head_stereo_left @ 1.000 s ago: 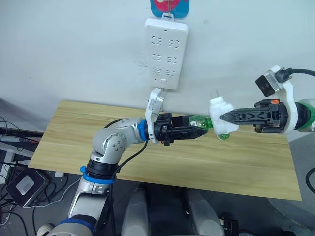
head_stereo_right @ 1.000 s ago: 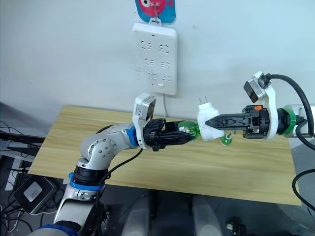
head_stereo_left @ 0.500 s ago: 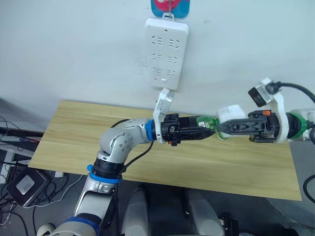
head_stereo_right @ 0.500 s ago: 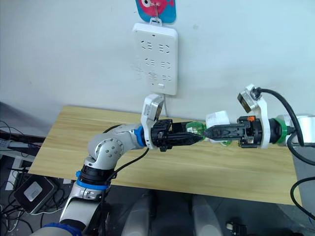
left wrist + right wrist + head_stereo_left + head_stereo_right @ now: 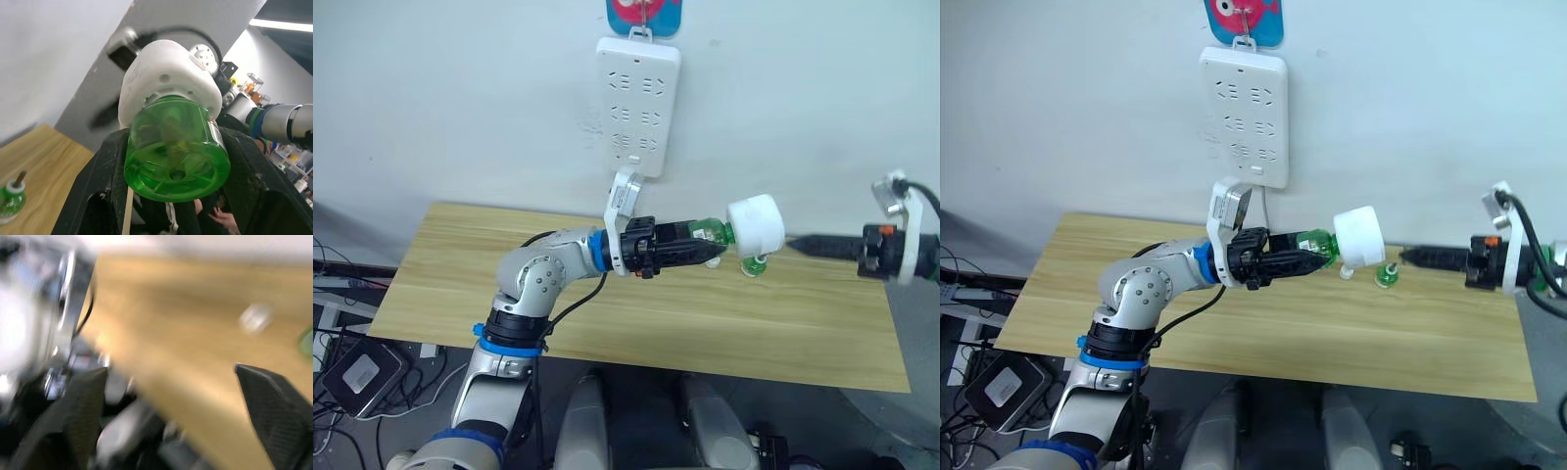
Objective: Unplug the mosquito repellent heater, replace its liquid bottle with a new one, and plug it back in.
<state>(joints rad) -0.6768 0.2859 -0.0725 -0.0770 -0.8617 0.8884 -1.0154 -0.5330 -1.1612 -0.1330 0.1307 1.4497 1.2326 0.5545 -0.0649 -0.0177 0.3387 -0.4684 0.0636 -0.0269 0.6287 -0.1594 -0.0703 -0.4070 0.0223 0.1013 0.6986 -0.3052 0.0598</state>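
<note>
Left tool [image 5: 710, 256]: clamped on bottle [image 5: 705, 234], heater [image 5: 755, 225] cantilevered.
Right tool [image 5: 171, 396]: apart, empty.
Risk: heater drops onto counter [image 5: 607, 323].

The left gripper [image 5: 177, 196] clamped a green liquid bottle [image 5: 176, 147] whose far end sat in the white mosquito repellent heater [image 5: 166, 78]; beyond, perhaps another small green bottle [image 5: 11, 201] stood on the wooden table [image 5: 44, 161].
</note>
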